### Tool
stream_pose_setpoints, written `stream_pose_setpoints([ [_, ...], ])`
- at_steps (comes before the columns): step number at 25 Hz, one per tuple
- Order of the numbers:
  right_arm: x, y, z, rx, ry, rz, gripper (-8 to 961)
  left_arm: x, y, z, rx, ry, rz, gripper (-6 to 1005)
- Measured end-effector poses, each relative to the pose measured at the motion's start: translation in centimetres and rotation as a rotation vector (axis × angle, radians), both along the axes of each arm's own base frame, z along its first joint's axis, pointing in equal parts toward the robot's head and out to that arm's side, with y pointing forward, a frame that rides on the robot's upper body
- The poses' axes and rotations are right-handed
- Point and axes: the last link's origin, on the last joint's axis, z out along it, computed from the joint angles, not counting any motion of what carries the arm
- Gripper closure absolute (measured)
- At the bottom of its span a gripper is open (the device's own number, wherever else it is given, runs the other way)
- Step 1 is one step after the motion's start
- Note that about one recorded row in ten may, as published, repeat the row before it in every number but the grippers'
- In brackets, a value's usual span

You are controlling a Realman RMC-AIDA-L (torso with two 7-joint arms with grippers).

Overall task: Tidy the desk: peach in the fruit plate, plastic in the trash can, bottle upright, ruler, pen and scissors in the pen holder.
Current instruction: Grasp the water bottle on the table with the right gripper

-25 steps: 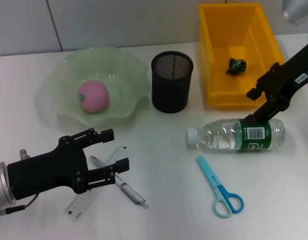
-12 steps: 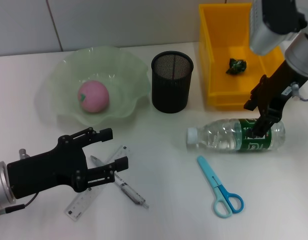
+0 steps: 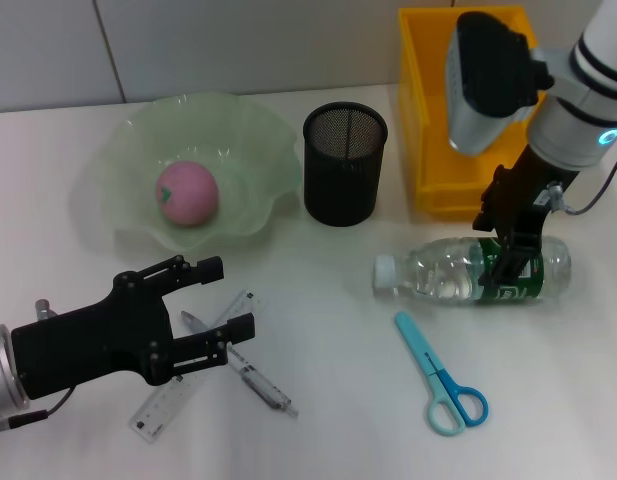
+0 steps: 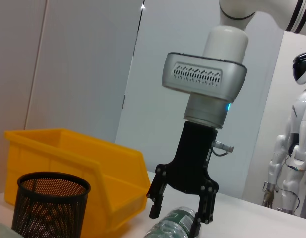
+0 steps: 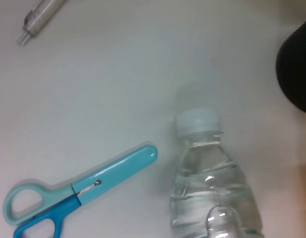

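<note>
The bottle [image 3: 473, 270] lies on its side on the desk [image 3: 328, 300], just in front of the trash can [image 3: 428, 130], cap toward the pen holder [image 3: 345, 163]. Within the last second the right gripper [image 3: 508, 245] has turned a little and descended; its fingers now straddle the green label, spread, not yet closed on it. This indicates the uprighting step is starting. The scissors [image 3: 440, 375] lie near the bottle. The left gripper [image 3: 213, 300] hovers open above the ruler [image 3: 178, 400] and pen [image 3: 250, 375], partly hiding both. Finger-to-label contact cannot be confirmed.
</note>
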Motion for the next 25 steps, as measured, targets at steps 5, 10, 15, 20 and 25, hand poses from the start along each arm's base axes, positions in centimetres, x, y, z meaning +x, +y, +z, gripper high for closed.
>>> stream_pose_setpoints([
  [5,0.0,-0.1,-0.9,-0.013,-0.028,0.021,175,0.0,0.0,0.1,0.0,-0.005,0.002,191],
  [10,0.3,-0.3,-1.6,-0.026,-0.041,0.023,175,0.0,0.0,0.2,0.003,-0.008,0.003,191],
  [15,0.6,-0.4,-2.4,-0.035,-0.055,0.034,174,0.0,0.0,0.2,0.003,-0.008,0.002,191],
  [20,1.0,-0.6,-3.0,-0.039,-0.072,0.036,174,0.0,0.0,0.2,0.002,-0.008,0.001,191],
  [25,1.6,-0.6,-3.3,-0.037,-0.084,0.033,176,0.0,-0.1,0.2,0.001,-0.009,0.0,191],
])
